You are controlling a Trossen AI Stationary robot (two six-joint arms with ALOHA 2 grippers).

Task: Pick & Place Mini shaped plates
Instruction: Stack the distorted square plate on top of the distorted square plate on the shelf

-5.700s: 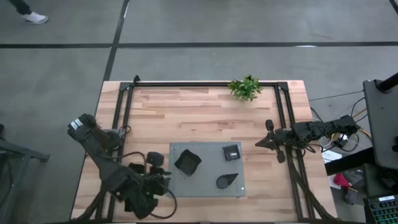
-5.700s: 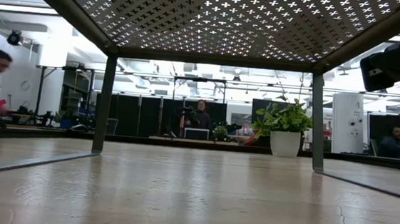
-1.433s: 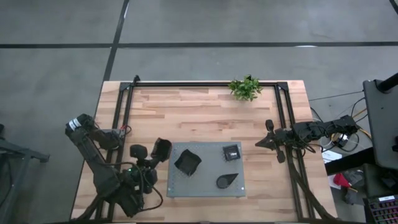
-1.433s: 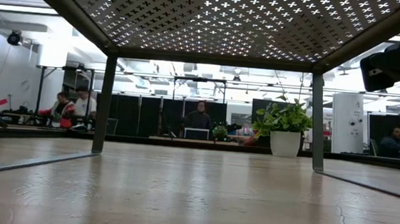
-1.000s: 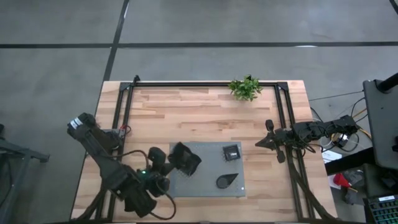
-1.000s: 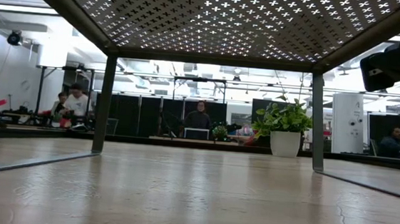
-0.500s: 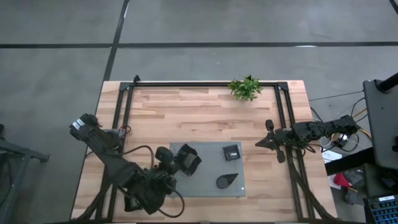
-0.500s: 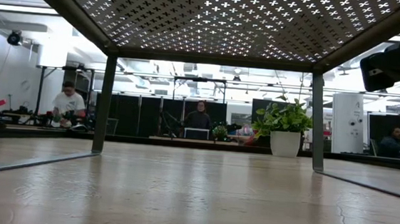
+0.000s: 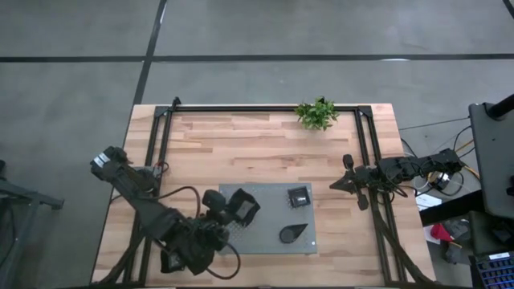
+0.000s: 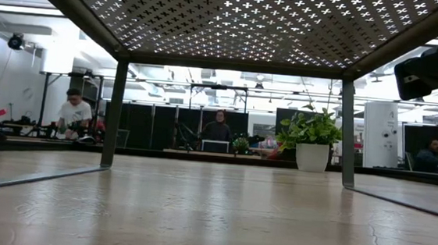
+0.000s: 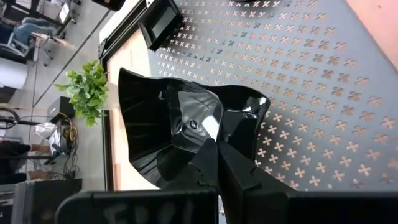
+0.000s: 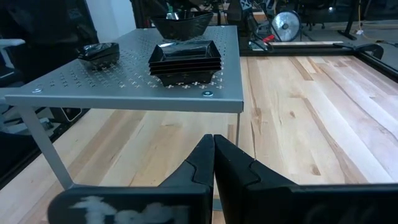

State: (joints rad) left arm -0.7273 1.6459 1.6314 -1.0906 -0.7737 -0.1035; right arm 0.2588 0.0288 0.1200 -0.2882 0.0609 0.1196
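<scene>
Three groups of small black dishes sit on a raised grey perforated platform. The larger squarish dishes are at its left, a stack of small squares at its far right, and a teardrop dish at its near right. My left gripper is at the left side of the larger dishes, shut on a glossy black dish. My right gripper hovers shut over bare wood, right of the platform. Its wrist view shows the squares and the teardrop dish. My left gripper pinches the upper dish by its near rim between both fingers. It comes in slanting from the table's left and from above. The dish lies nested inside the larger squarish dish beneath it, on the platform.
A small green plant stands at the table's far edge, right of centre. A black tube frame runs along the left, far and right sides. The platform stands on legs, and the low view looks under it. People sit in the room beyond.
My left gripper has moved toward the table's right, from beside the platform's left edge onto the larger squarish dishes, carrying the black dish with it. That dish now lies in the larger squarish dish. The fingers have shut on it.
</scene>
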